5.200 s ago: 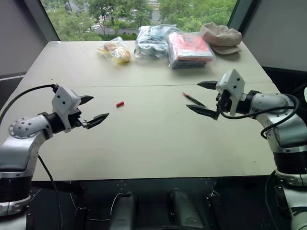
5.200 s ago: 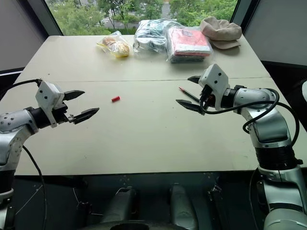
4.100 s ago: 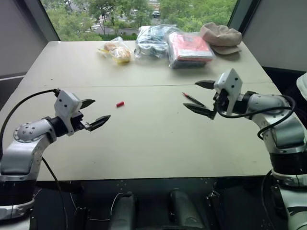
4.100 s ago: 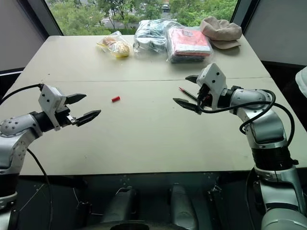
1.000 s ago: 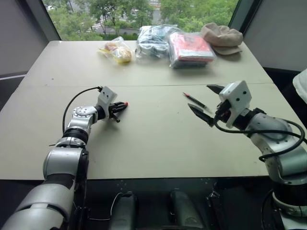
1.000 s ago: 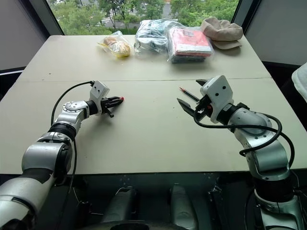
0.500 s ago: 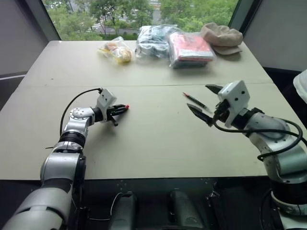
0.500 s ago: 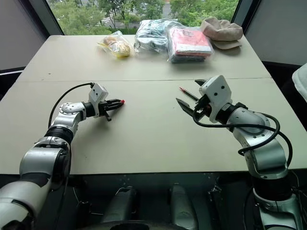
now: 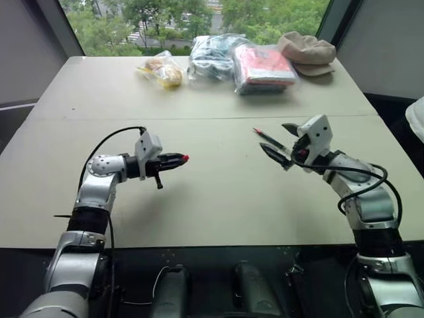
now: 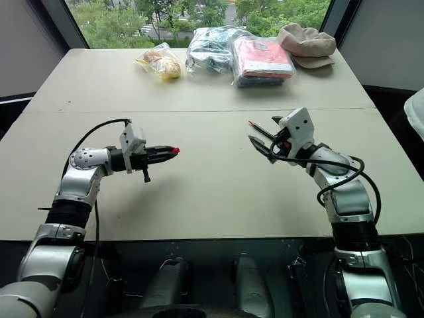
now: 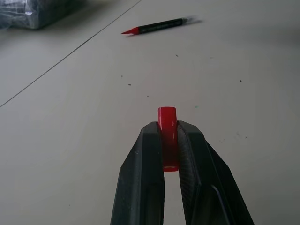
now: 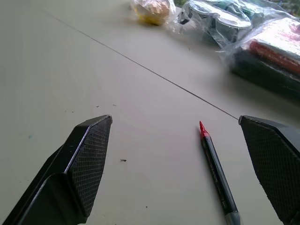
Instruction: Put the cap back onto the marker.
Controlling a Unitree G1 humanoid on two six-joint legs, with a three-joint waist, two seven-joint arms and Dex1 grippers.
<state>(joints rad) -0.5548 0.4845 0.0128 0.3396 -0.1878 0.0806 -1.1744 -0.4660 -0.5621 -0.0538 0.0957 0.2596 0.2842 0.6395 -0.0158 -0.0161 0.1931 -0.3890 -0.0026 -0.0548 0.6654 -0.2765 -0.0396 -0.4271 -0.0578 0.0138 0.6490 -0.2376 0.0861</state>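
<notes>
i have the red cap (image 11: 167,132) pinched between the closed fingers of my left gripper (image 9: 173,159), raised off the table (image 9: 212,199). the marker (image 12: 216,172) lies flat on the table, red tip bare, between the wide-open fingers of my right gripper (image 10: 264,136). i judge the pickup of the marker is in hand; next i need to close on its barrel. the table is pale beige, with bagged goods (image 9: 238,61) and a cap-like hat (image 9: 305,50) by the window.
</notes>
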